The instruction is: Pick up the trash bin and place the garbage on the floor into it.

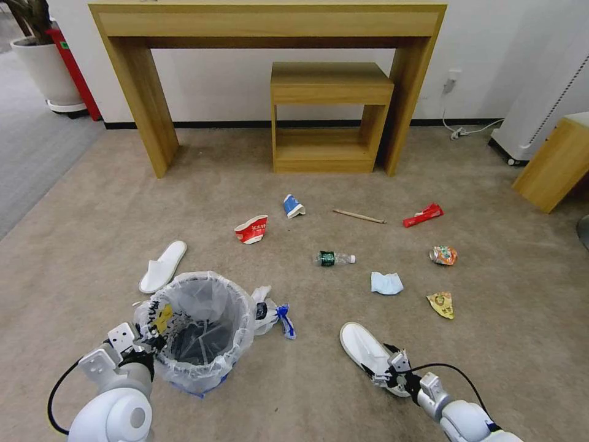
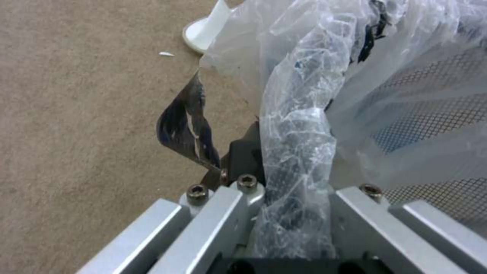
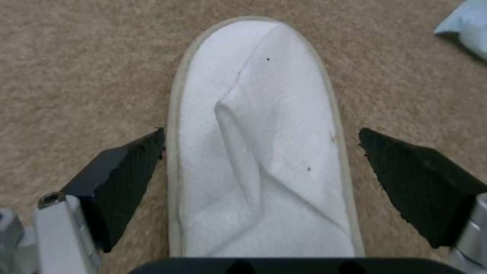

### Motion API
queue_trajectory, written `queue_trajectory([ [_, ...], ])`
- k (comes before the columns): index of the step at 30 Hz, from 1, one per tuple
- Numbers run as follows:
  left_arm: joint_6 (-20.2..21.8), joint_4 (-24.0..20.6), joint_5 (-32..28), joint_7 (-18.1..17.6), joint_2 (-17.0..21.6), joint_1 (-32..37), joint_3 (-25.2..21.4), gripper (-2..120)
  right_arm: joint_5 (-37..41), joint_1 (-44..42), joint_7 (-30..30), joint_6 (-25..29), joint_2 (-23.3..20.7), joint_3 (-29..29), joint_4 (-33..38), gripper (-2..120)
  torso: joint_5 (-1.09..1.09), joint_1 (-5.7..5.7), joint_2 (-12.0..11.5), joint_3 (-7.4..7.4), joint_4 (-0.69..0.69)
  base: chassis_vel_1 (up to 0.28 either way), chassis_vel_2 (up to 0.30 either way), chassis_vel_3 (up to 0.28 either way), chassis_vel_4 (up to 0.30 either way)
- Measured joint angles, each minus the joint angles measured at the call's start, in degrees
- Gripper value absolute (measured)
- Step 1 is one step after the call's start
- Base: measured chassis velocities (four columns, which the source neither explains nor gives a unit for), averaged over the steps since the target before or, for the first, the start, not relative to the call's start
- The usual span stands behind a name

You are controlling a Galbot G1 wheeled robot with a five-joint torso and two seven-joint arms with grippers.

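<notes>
While the bin [image 1: 199, 331] is held at its bagged rim by the clamped left gripper [image 1: 142, 339], the near slipper [image 1: 368, 353] is straddled by the wide-open right gripper [image 3: 261, 182]; pads clear both edges; open carpet [image 1: 294, 393] lies between.

Trash bin [image 1: 199, 331] sits lower left of the frame on the floor [image 1: 92, 245], one slipper [image 1: 162, 266] just above-left of it. Second slipper [image 1: 365, 350] lower centre-right; bottle [image 1: 334, 258] mid-frame, cups [image 1: 251, 229] above-left of it, can [image 1: 443, 255] right.
</notes>
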Motion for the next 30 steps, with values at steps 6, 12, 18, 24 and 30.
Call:
queue_trajectory([
  [6,-0.1,0.0,0.0,0.0,0.1,0.2,-0.1,1,-0.3,1.7,0.0,0.1,0.7,-1.4,-2.0,93,0.0,0.0,0.0,0.0,0.0,0.0,0.0,0.0,0.0],
  [12,-0.2,0.0,0.1,0.0,0.2,0.4,-0.3,1,-2.1,4.9,-0.1,1.6,3.7,-3.6,-7.1,71,0.0,0.0,0.0,-0.01,0.0,0.0,0.0,0.0,0.0],
  [18,-0.4,0.6,0.0,0.0,0.5,0.1,-0.7,1,-3.0,5.8,-0.2,3.1,5.6,-4.3,-9.2,50,0.0,0.0,0.0,-0.01,0.0,0.0,0.0,0.0,0.0],
  [24,-0.8,1.6,0.5,0.0,0.1,-0.2,0.0,1,-2.9,5.2,-0.1,3.1,4.4,-3.7,-8.0,27,0.03,0.0,0.0,-0.01,0.02,0.0,0.0,0.0,0.0],
  [30,-1.0,1.4,0.8,0.1,-0.1,-0.2,0.2,1,-2.8,4.2,0.4,3.0,3.4,-2.7,-7.0,16,0.01,0.0,0.0,-0.01,0.01,0.0,0.0,0.0,0.0],
])
